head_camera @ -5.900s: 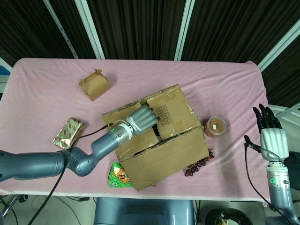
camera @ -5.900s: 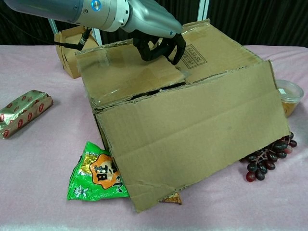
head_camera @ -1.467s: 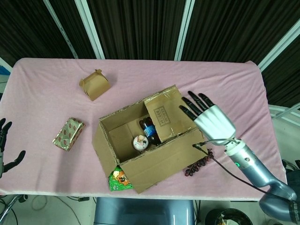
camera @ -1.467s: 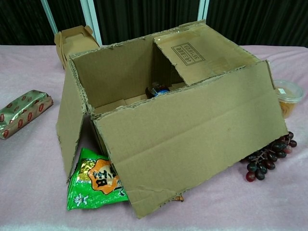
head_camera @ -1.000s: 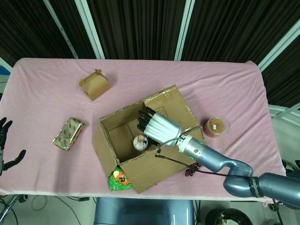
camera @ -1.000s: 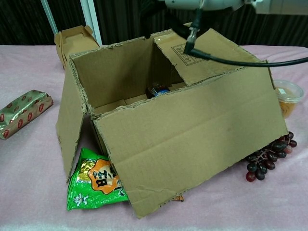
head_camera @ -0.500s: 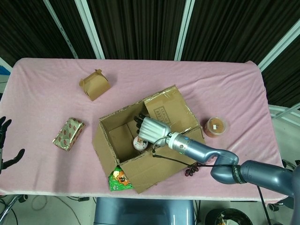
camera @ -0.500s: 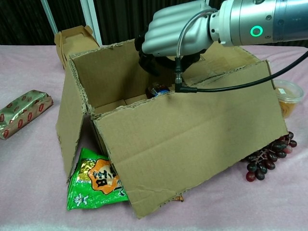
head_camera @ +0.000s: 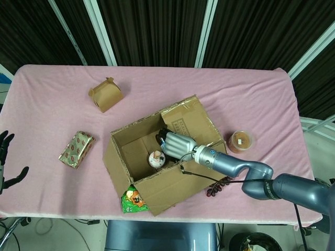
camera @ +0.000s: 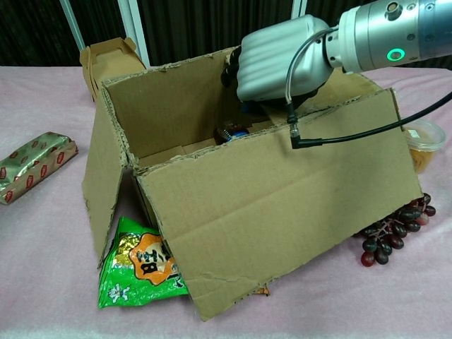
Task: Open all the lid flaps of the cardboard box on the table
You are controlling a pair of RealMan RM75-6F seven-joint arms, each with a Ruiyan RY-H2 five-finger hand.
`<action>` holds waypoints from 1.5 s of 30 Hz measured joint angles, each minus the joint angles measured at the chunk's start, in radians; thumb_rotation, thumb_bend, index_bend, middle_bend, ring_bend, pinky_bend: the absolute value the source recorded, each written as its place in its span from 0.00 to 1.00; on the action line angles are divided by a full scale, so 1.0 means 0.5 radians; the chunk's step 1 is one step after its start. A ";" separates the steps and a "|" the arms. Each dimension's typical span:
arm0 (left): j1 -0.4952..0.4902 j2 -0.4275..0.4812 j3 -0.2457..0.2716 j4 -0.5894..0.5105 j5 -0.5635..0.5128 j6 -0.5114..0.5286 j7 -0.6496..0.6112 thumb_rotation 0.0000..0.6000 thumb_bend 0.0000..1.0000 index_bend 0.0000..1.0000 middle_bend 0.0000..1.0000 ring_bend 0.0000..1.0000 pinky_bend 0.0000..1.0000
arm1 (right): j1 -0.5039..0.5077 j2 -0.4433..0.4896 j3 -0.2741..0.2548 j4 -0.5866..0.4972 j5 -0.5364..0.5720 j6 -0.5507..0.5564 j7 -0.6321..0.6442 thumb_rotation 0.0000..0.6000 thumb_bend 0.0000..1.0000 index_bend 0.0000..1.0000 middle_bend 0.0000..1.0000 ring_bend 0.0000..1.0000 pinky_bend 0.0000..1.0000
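The cardboard box stands mid-table with its left flap and near flap folded down outside. The right flap still lies across the top. My right hand is at that flap's free edge over the opening, fingers curled down. In the chest view the right hand hides the edge, so a grip cannot be told. My left hand hovers open at the table's far left edge. Inside the box are a bottle and a round container.
A green snack bag is wedged under the box's near left corner. Grapes and a lidded cup sit right of the box. A foil packet and a small kraft box lie to the left.
My left hand opened the left flap and withdrew to the far left. My right hand came over the box, dropped into the opening and shifted right to the right flap's edge.
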State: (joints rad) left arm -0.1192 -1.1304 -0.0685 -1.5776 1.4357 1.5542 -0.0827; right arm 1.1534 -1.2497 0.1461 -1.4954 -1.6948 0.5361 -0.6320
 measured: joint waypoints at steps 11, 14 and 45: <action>0.005 0.029 -0.005 -0.028 0.025 -0.027 -0.073 1.00 0.25 0.00 0.00 0.00 0.00 | 0.019 0.163 -0.016 -0.126 0.032 -0.079 -0.223 1.00 0.94 0.54 0.44 0.18 0.24; 0.007 0.031 -0.007 -0.027 0.033 -0.029 -0.076 1.00 0.25 0.00 0.00 0.00 0.00 | 0.008 0.202 -0.009 -0.177 0.054 -0.071 -0.275 1.00 0.94 0.54 0.44 0.18 0.24; 0.024 0.053 -0.016 -0.055 0.048 -0.059 -0.049 1.00 0.25 0.00 0.00 0.00 0.00 | -0.143 0.683 0.109 -0.575 0.471 0.126 -0.921 1.00 0.54 0.36 0.31 0.11 0.22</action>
State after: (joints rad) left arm -0.1071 -1.1038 -0.0764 -1.6053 1.4598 1.5245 -0.1071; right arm 1.0818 -0.9083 0.2006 -1.7827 -1.4594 0.5991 -1.0924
